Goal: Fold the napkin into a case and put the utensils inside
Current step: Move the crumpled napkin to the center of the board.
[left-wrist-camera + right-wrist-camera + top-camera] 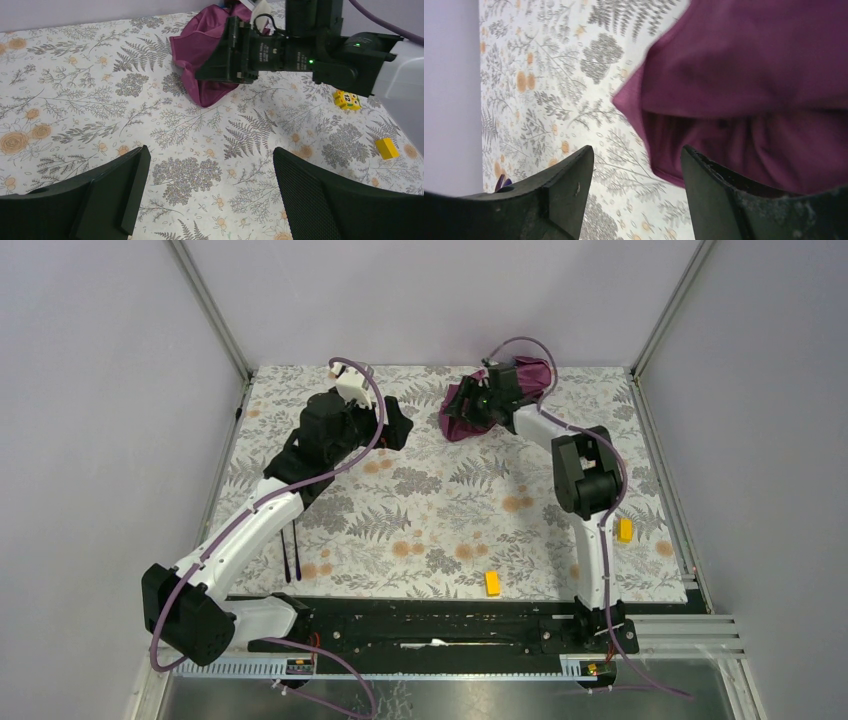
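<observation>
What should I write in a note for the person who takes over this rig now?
Left gripper: open, empty, facing the napkin.
Right gripper: open at the napkin's edge, not gripping it.
Napkin: a crumpled heap near the far edge, unfolded.
Utensils: two sticks side by side at the near left, untouched.
Done: nothing that shows.
Left: spread and fold the napkin, then put the utensils inside.

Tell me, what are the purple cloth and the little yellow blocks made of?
The napkin looks like soft cloth with a faint sheen: it lies crumpled in loose, droopy folds. The yellow blocks are probably hard plastic: bright and smooth, with straight edges, and one has a number printed on it. Painted wood can't be ruled out.
</observation>
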You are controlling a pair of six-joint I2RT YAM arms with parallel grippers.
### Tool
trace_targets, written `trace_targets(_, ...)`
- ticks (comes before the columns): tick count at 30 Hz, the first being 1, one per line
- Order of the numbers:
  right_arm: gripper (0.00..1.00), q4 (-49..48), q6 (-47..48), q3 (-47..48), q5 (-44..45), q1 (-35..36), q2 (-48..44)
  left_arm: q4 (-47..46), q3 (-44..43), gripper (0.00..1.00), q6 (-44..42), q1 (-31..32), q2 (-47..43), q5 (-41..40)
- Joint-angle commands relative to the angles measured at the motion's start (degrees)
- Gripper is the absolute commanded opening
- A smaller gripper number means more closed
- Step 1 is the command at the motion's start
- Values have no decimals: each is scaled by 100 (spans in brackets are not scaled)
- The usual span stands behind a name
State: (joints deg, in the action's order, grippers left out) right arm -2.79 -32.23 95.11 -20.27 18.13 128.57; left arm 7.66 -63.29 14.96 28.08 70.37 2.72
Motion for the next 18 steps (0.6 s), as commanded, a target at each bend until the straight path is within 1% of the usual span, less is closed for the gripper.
trace_targets(1,70,183,228,901,50,325,438,-149,-231,99,8,23,4,36)
trace_targets(3,68,442,291,1252,222,417,662,-148,-220,99,7,24,-15,35)
trace_targets(7,52,1142,553,2045,674,653,1064,-144,-212,99,-8,23,-52,-13)
trace_targets(9,48,1473,860,2314,1083,859,1122,-143,-211,99,-11,23,-70,-38)
trace_targets(10,42,1561,1009,2367,1252,964,1102,-149,-210,99,-16,23,-72,-40)
trace_targets(14,6,1899,1547,2446,1369,1400,900,-148,-210,99,-19,23,-135,-134)
trace_targets(15,0,1926,1698,2348,1368,1523,799,-144,-203,99,-27,23,-163,-191)
trace_targets(18,0,1858,2226,1657,1275,1874,397,-140,-152,99,-33,23,-331,-548)
